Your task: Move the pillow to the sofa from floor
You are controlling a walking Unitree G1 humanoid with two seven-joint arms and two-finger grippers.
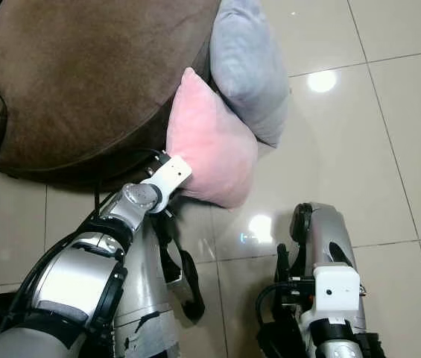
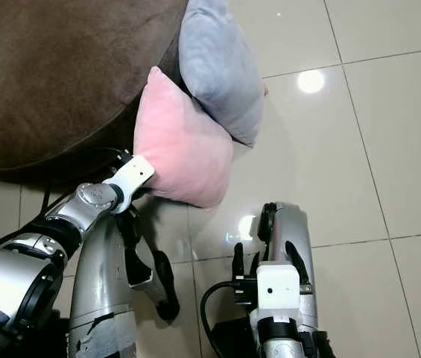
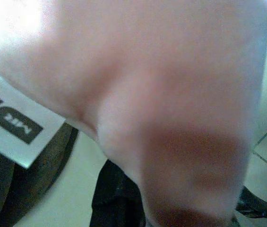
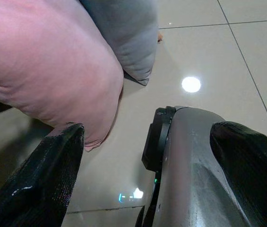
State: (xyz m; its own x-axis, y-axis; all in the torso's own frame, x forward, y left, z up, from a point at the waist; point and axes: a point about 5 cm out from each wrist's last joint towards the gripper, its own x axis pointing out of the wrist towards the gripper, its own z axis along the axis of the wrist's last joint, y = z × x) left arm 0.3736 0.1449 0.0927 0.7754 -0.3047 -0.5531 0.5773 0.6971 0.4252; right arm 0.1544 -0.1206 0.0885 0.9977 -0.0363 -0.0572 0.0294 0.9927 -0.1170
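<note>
- the pink pillow (image 1: 214, 145) sits near the middle of the head view, its lower corner toward 6 o'clock close to the tiled floor (image 1: 359, 171); whether that corner touches the tiles i cannot tell
- its back leans on the side of the brown sofa (image 1: 91, 74), at 10 o'clock from it, likely because it stands propped there and has not yet been raised onto the seat
- a grey pillow (image 1: 247, 67) leans beside it at 1 o'clock, touching it and the sofa
- the left gripper (image 1: 171, 173) presses into the pink pillow at its 8 o'clock edge; the left arm reaches forward and up from 7 o'clock, elbow bent, wrist angled at the fabric
- the left wrist view sits so close to pink cloth that i cannot tell whether those fingers are parted or clamped
- the right gripper (image 4: 147, 165) hangs low at 5 o'clock of the scene, arm idle by the robot's leg, its two fingers (image 4: 53, 179) spread wide with nothing between them
- the lift onto the sofa appears not yet done
</note>
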